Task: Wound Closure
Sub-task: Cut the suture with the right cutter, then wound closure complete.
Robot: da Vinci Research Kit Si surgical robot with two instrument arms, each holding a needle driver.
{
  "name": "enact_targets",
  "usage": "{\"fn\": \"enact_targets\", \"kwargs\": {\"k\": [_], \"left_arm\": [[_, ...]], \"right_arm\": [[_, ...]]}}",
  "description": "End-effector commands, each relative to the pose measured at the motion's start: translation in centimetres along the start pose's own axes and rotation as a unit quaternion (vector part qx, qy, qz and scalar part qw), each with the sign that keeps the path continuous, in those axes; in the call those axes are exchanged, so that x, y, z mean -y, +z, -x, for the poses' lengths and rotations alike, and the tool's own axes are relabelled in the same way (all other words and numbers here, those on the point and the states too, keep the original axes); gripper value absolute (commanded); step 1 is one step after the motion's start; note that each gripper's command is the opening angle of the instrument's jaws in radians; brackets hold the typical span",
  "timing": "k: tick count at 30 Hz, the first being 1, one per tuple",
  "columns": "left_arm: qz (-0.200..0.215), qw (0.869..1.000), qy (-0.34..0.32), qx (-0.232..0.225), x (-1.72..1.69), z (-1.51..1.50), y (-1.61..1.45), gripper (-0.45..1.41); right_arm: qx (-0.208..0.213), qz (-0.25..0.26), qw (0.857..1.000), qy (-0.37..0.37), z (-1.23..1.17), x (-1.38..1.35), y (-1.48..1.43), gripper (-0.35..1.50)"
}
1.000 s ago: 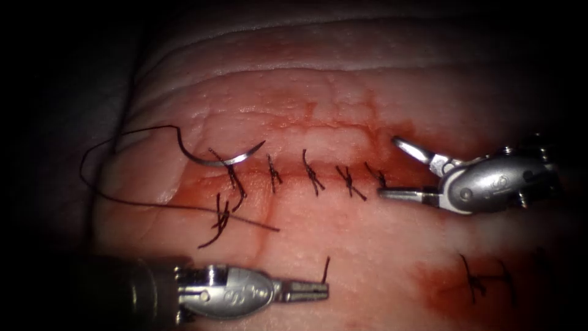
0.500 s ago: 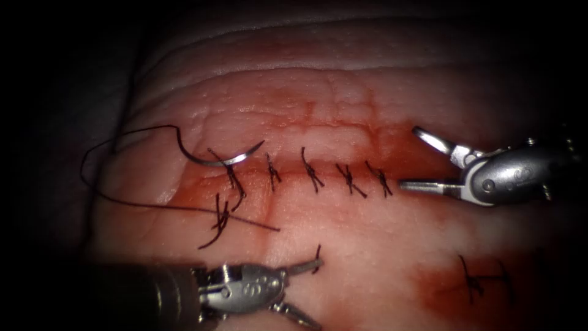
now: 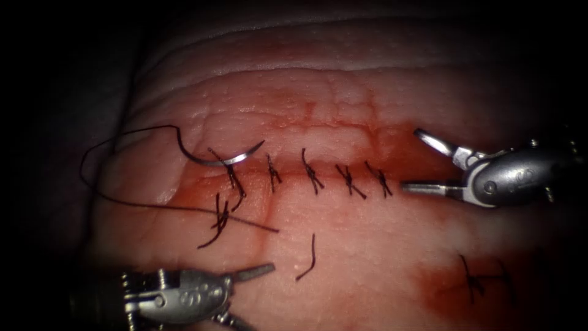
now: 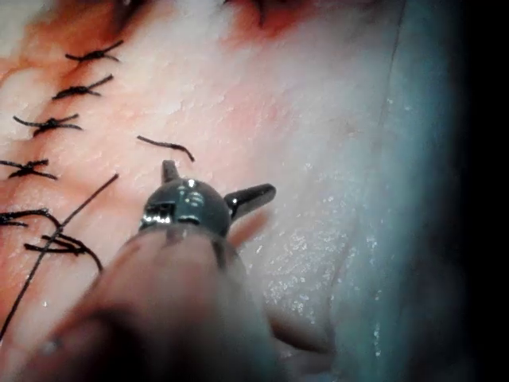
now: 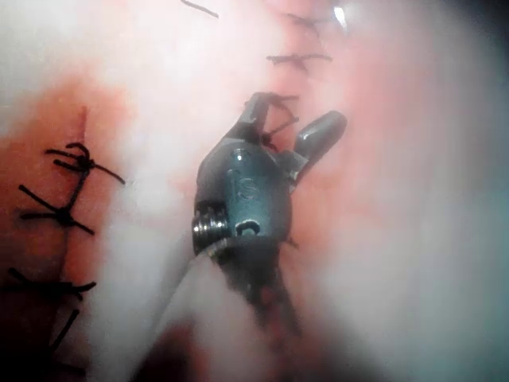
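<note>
Both tools hold nothing, jaws apart: left tool (image 3: 248,294) at 7 o'clock, right tool (image 3: 422,162) at 3. Needle (image 3: 223,157) lies loose on the tissue (image 3: 367,245), cut thread end (image 3: 307,257) nearby.

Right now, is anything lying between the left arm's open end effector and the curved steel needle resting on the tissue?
Yes. Between the empty left end effector and the curved steel needle lie the dark thread and a knotted tuft of cut thread ends, on the tissue.

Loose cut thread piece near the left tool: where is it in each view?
Endoscope: the cut end of thread lies below the stitch row, right of the left tool.
Left wrist: between the left tool and the stitch row, at.
Right wrist: beyond the right tool, off the stitch row, at.
Shared landmark: stitch row.
</note>
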Motion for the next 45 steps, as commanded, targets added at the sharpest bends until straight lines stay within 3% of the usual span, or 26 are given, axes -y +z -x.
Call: {"fn": "enact_targets", "kwargs": {"k": [1, 4, 6, 9, 11, 12, 13, 14, 17, 22, 24, 45], "left_arm": [[-0.006, 1.0, 0.007, -0.007, 0.01, -0.01, -0.02, 0.71], [-0.026, 1.0, 0.011, -0.013, 0.07, -0.11, -0.19, 0.64], [-0.04, 0.998, 0.029, -0.034, 0.13, -0.17, -0.23, 0.59], [-0.058, 0.995, 0.042, -0.063, 0.27, -0.29, -0.32, 0.52], [-0.056, 0.994, 0.045, -0.079, 0.41, -0.38, -0.41, 0.49], [-0.056, 0.994, 0.047, -0.081, 0.48, -0.41, -0.46, 0.44], [-0.057, 0.994, 0.045, -0.087, 0.55, -0.45, -0.51, 0.42], [-0.059, 0.993, 0.048, -0.092, 0.64, -0.5, -0.58, 0.42], [-0.062, 0.991, 0.054, -0.104, 0.82, -0.59, -0.73, 0.42], [-0.059, 0.991, 0.062, -0.106, 1.0, -0.64, -0.88, 0.42], [-0.066, 0.989, 0.066, -0.118, 1.06, -0.61, -0.92, 0.41], [-0.074, 0.988, 0.069, -0.113, 1.04, -0.53, -0.85, 0.39]], "right_arm": [[0.002, -0.006, 1.0, 0.011, -0.04, 0.12, 0.09, 1.05], [0.003, -0.012, 0.999, 0.04, -0.12, 0.13, 0.07, 0.98], [0.003, -0.018, 0.998, 0.066, -0.18, 0.1, 0.06, 0.61], [0.005, -0.021, 0.996, 0.092, -0.25, 0.02, 0.04, 0.46], [0.007, -0.022, 0.995, 0.099, -0.28, -0.06, 0.02, 0.46], [0.01, -0.026, 0.994, 0.102, -0.29, -0.13, 0.02, 0.66], [0.01, -0.028, 0.994, 0.104, -0.29, -0.18, 0.01, 1.06], [0.009, -0.028, 0.994, 0.105, -0.28, -0.21, -0.03, 1.21], [0.006, -0.036, 0.994, 0.105, -0.27, -0.24, -0.16, 0.94], [0.006, -0.047, 0.993, 0.108, -0.35, -0.3, -0.28, 0.91], [0.005, -0.048, 0.993, 0.109, -0.41, -0.29, -0.32, 0.81], [0.0, -0.042, 0.993, 0.113, -0.49, -0.31, -0.34, 0.64]]}}
